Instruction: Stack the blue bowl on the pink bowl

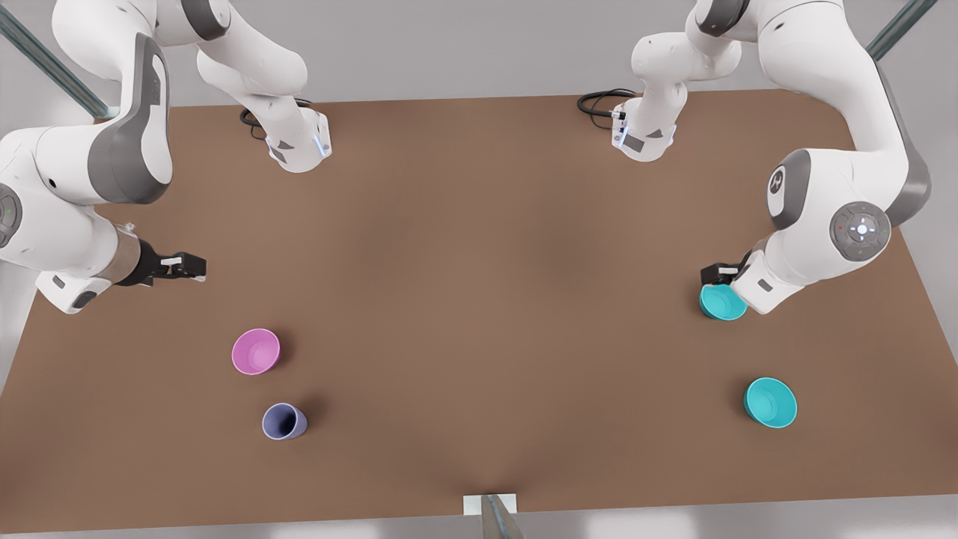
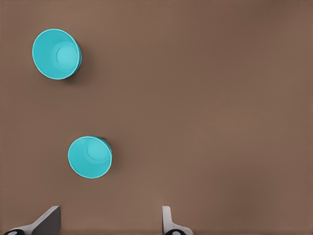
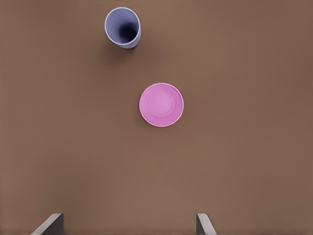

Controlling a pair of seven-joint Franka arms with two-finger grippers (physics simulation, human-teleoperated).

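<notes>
Blue bowl point(image 2: 89, 157) just beside left hand point(image 2: 110, 223)

**Two teal bowls on a brown table**

The blue bowl point(image 2: 90, 157) sits upright on the table point(image 2: 220, 107), near the left gripper point(image 2: 110, 223); its fingers point(image 2: 167, 220) stand spread wide, holding nothing; a slightly wider teal bowl point(image 2: 56, 54) rests farther off, well apart.

Teal blue bowl point(image 1: 722, 302) upright, pink bowl point(image 1: 256, 351) upright — well apart
</notes>
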